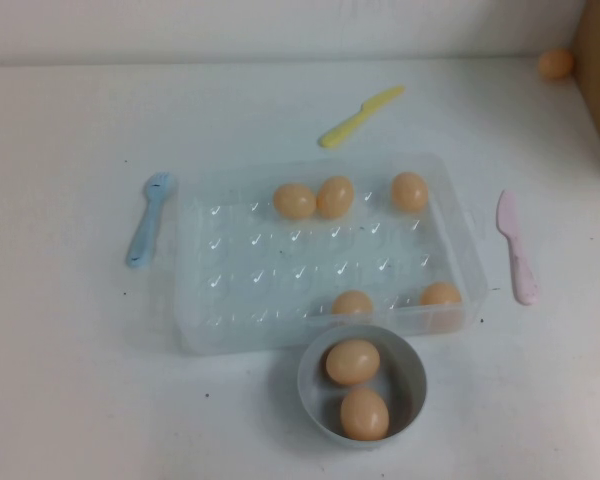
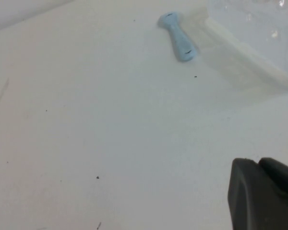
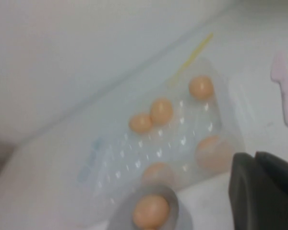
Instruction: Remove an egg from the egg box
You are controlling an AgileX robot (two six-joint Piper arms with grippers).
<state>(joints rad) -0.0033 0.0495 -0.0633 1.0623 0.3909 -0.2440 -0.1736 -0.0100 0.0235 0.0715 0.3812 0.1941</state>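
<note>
The clear plastic egg box (image 1: pixel 205 310) lies in the middle of the table and holds several pale orange-tan eggs. Three lie along its far side, among them one (image 1: pixel 294 201), and two at its near right, among them one (image 1: pixel 441 295). The box (image 3: pixel 230 103) and its eggs (image 3: pixel 201 87) also show in the right wrist view. My left gripper (image 2: pixel 259 163) is shut and empty above bare table, left of the box's corner (image 2: pixel 249 52). My right gripper (image 3: pixel 255 155) is shut and empty, off the box's near right side. Neither gripper shows clearly in the high view.
A small grey bowl (image 1: pixel 412 385) with two eggs stands against the box's near edge. A blue spoon (image 1: pixel 148 220) lies left of the box, a yellow knife (image 1: pixel 360 116) behind it, a pink knife (image 1: pixel 516 246) to its right. One egg (image 1: pixel 555 64) lies far right by a brown box.
</note>
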